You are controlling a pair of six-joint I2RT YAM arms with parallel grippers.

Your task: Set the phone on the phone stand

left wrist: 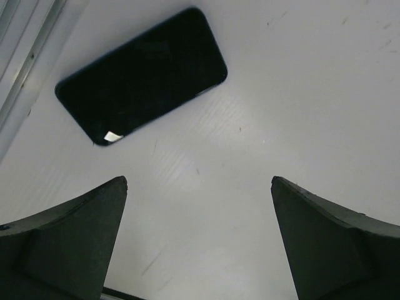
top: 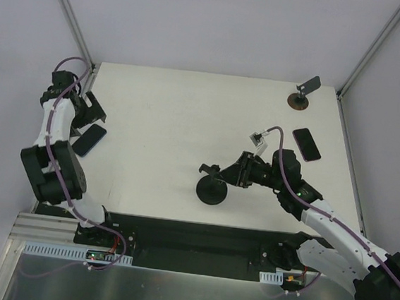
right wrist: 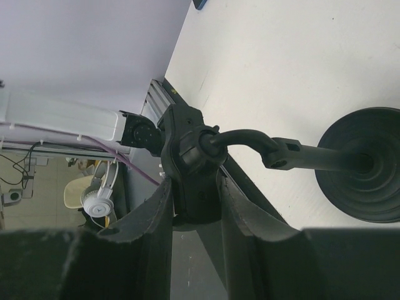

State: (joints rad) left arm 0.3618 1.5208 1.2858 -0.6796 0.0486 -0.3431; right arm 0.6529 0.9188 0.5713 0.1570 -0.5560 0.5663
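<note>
The phone [top: 89, 140] lies flat, screen up, near the table's left edge; in the left wrist view it [left wrist: 142, 75] sits beyond my fingers. My left gripper [top: 88, 118] hovers just behind it, open and empty [left wrist: 199, 181]. The black phone stand [top: 212, 192] stands on its disc base at centre front of the table. My right gripper [top: 237, 173] is shut on the stand's clamp head [right wrist: 190, 162], with both fingers pressed against its sides [right wrist: 194, 187]. The stem bends across to the disc base [right wrist: 365, 165].
A black phone with a reddish rim [top: 307, 144] lies at the right. A brown-based stand with a grey plate [top: 303, 95] is at the far right corner. The table's left edge and metal rail [left wrist: 19, 56] run close to the phone.
</note>
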